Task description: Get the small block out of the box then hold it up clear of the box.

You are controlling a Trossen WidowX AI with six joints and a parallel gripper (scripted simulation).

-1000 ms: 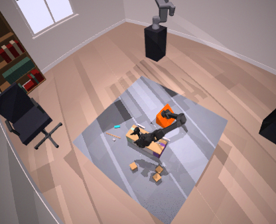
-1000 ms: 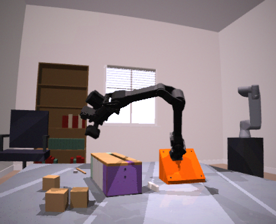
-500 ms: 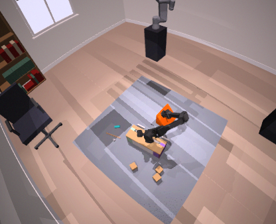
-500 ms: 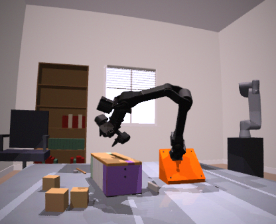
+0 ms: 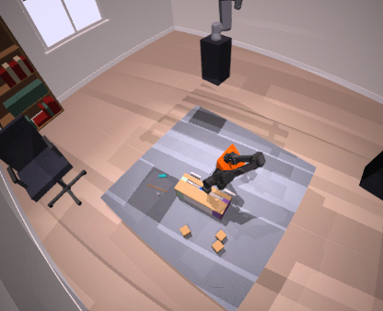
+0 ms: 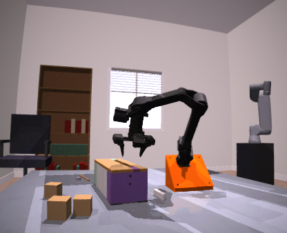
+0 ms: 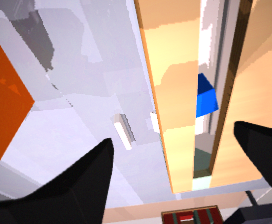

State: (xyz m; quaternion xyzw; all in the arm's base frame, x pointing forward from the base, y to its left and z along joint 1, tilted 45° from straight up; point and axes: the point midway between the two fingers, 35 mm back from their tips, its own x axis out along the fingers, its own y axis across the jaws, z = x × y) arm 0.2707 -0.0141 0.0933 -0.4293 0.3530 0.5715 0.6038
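On the grey worktop, mid-surface, the block is seen below the claw — spread apart, empty — through the box slot.

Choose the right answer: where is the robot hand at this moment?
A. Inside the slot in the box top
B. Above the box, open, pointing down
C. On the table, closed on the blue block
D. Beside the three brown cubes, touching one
B: the hand hangs open above the box, fingers pointing down and holding nothing, while the blue block sits inside under the slot.
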